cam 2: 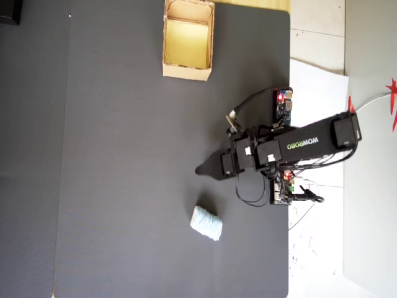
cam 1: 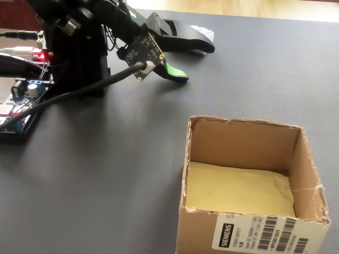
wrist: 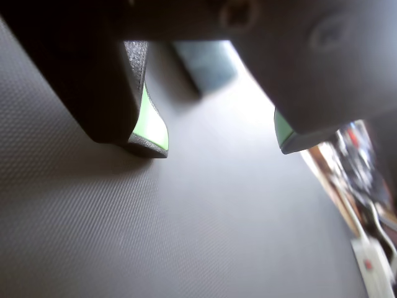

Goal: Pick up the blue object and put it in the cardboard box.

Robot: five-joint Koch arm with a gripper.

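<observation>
Over the dark mat [cam 2: 124, 186], gripper [wrist: 220, 139] is hovering low with jaws spread and empty, the blue object [cam 2: 206, 223] lying apart on its near side and far from the cardboard box [cam 2: 188, 69]; a misaligned descent risks nudging the soft lump aside.

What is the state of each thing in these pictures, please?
Small pale blue ribbed soft lump: lying on the dark mat, free, not gripped.
Tan cardboard box with yellowish inside: upright, open on top, empty.
Black gripper with green pads: open, holding nothing, low over the mat.
Circuit board beside the arm: red light on.
</observation>
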